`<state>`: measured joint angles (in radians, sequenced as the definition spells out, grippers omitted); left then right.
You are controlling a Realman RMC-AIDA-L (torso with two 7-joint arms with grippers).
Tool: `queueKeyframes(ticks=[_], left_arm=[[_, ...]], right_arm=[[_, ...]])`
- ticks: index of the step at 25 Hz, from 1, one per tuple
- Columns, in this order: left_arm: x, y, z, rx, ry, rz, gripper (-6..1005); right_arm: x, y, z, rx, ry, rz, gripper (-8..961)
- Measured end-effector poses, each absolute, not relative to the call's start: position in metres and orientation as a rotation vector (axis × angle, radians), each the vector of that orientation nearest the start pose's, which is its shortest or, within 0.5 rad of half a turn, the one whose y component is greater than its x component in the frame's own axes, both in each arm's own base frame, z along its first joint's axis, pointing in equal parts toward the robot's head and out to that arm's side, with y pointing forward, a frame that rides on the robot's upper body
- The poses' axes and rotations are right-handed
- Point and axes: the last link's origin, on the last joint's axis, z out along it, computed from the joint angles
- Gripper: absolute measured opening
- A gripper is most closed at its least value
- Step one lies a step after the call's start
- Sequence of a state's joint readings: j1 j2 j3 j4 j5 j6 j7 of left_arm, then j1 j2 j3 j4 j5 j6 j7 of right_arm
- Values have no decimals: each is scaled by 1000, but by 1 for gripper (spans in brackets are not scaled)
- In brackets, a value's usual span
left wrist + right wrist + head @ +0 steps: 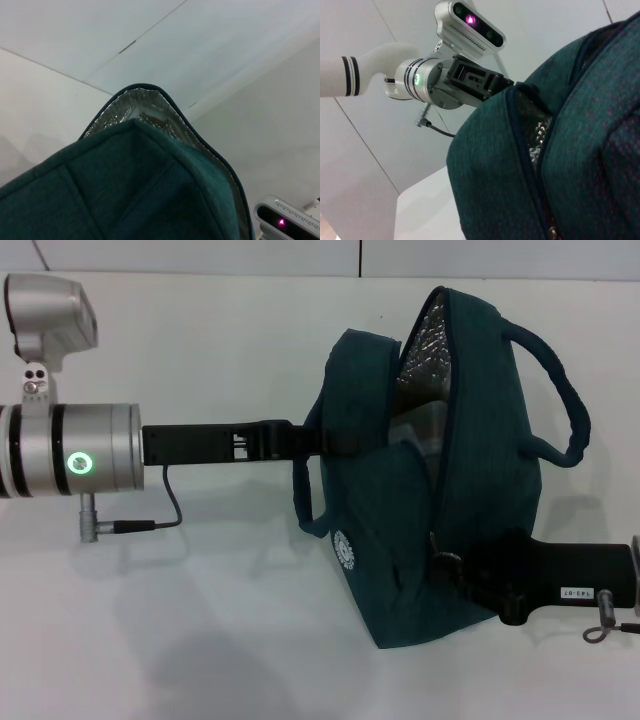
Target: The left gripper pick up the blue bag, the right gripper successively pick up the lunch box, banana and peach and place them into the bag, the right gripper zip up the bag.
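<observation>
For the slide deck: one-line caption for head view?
Left gripper holds blue bag; right gripper at its zipper, bag partly open.

The blue bag (440,470) is matt woven cloth with crinkled, shiny foil lining (125,107); the table (200,640) looks smooth, matt white.

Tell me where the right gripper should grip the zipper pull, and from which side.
Grip the zipper pull at the low end of the blue bag's opening, coming from the robot's right, where the right gripper is. The seam runs up from there, so pulling upward should close it. The left gripper steadies the bag.
</observation>
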<state>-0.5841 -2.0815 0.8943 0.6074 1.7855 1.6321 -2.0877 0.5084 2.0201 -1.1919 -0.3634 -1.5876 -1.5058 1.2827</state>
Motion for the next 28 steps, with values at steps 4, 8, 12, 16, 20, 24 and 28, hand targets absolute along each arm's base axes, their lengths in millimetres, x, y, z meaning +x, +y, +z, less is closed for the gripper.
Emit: queueKeyframes(ticks=[4,8,12,16,20,24,28], left_arm=[[-211,328,-21,-2712,-1572,-981,129],[-211,327,-21,-2710,-1577,-983,131],[-212,327,-21,-2708,-1584,-983,132],[-212,326,-21,-2708,-1587,-983,134],[-212,326,-22,-2709,-1590,-983,136],[-212,325,-22,-2710,-1592,-982,137],[-212,325,-22,-2710,-1592,-981,139]], right_arm=[[265,285,-55,-2896,771,818,9],[269,282,-54,-2890,784,818,10],[272,280,-53,-2884,796,816,10],[276,276,-49,-2866,811,832,11],[279,274,-40,-2837,811,878,11],[281,270,-30,-2811,779,922,11],[279,267,-22,-2799,739,969,11]])
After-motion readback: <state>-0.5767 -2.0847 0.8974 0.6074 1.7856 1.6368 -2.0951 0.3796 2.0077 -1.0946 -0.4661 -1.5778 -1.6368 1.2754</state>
